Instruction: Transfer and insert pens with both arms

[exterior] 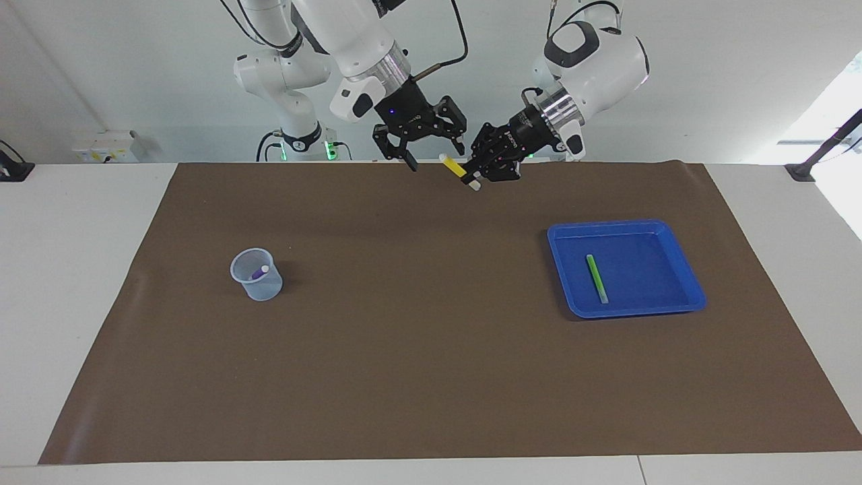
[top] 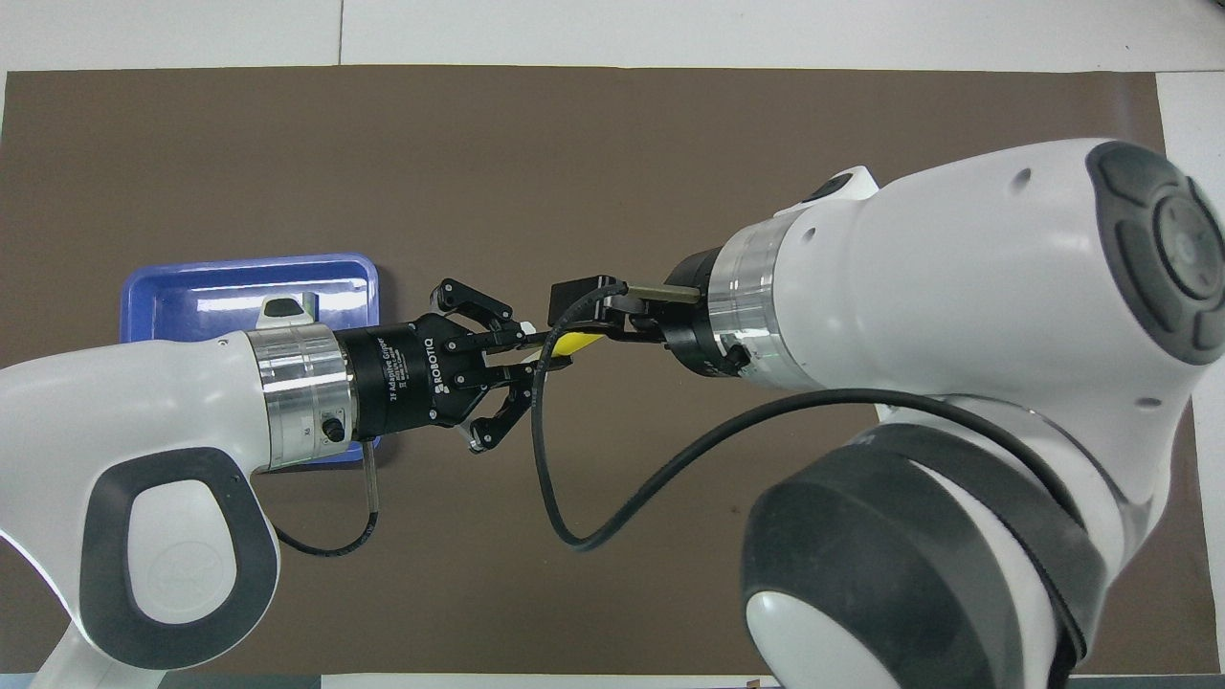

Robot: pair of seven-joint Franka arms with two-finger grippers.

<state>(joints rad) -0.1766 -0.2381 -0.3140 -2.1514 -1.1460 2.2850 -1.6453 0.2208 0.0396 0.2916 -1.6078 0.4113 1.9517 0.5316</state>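
Brown paper (exterior: 417,350) covers the white table. Up over its middle the left gripper (exterior: 479,170) pinches the yellow pen (exterior: 455,167) tight, tilted. The right gripper (exterior: 434,151) hangs with fingers spread wide, its tips right around the pen's free end. Below, the green pen (exterior: 597,278) lies in the blue tray (exterior: 687,283); the purple pen (exterior: 259,273) stands in the clear cup (exterior: 269,286).
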